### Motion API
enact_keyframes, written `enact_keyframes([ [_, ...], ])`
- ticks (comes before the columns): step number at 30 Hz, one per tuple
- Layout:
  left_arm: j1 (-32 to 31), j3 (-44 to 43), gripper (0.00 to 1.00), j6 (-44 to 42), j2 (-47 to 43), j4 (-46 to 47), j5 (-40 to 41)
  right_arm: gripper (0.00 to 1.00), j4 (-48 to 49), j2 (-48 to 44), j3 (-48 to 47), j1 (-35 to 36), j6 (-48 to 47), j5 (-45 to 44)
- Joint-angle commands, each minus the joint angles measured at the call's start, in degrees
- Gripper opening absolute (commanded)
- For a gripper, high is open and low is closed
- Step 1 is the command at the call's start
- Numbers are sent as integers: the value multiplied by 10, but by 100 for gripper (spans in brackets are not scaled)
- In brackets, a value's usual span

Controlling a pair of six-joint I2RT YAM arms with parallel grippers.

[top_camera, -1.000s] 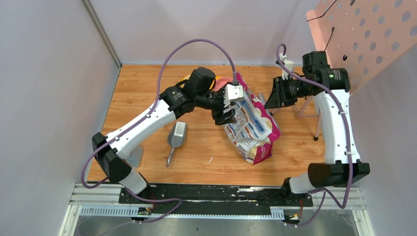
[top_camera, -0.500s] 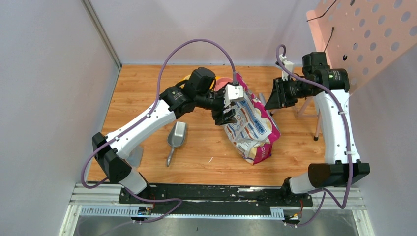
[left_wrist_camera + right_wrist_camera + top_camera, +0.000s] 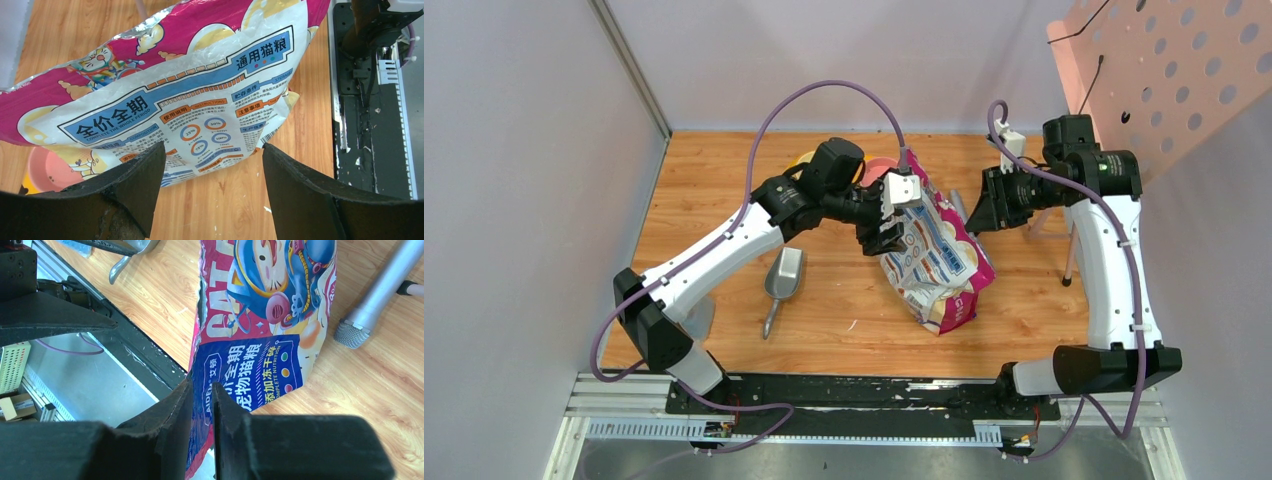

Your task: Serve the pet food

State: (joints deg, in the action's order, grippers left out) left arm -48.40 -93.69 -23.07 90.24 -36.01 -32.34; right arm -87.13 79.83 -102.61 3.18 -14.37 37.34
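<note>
The pet food is hidden from view; only a glossy pink, blue and white printed bag (image 3: 939,255) is seen near the middle of the wooden table (image 3: 724,180). One bag edge is near the part-open right gripper (image 3: 200,390). The left gripper (image 3: 212,150) is held with jaws apart beside it. Grey walls enclose the table.

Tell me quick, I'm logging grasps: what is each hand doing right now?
Left hand: open, holding nothing.
Right hand: part open at the edge of the glossy pink-blue-white printed pet food bag.

Lab cell: partition walls (image 3: 514,150), pegboard (image 3: 1184,70)
</note>
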Motion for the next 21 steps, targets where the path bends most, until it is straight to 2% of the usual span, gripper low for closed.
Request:
enact_keyframes([
  [1,-6,-10,79,7,4,18,-8,22,-9,-13,8,-1,-20,7],
  [13,-6,0,80,3,2,18,4,26,-5,13,11,20,-24,20],
  [21,-6,1,80,1,3,18,8,25,19,44,-11,24,14,-35],
])
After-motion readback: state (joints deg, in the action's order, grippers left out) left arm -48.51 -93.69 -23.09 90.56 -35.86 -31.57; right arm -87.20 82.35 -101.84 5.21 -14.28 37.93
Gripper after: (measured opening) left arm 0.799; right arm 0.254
